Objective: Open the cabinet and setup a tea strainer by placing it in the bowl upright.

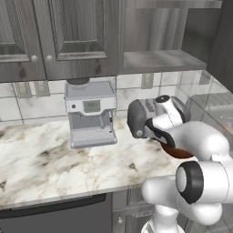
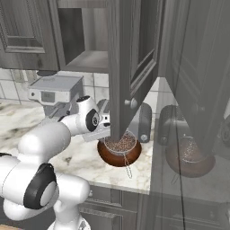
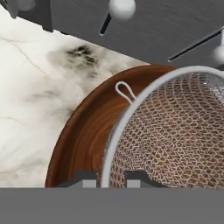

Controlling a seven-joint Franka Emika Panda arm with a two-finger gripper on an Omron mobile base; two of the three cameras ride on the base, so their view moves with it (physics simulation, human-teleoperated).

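One round silver wire-mesh tea strainer (image 3: pixel 175 135) sits inside the reddish-brown wooden bowl (image 3: pixel 83 135) on the marble table (image 3: pixel 30 100), its thin rim pinched in the narrowed gripper (image 3: pixel 111 178); grey cabinet (image 2: pixel 130 67) door open.

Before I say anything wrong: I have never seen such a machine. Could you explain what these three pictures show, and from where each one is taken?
It is a white robot arm in a simulated kitchen. Two cameras ride on its base, behind the arm to its left and right; the third sits on its hand. On the marble counter stand a coffee machine, a grey toaster and a brown bowl. The cabinet door is open. The tool is shut on the rim of the tea strainer, which sits upright in the bowl.
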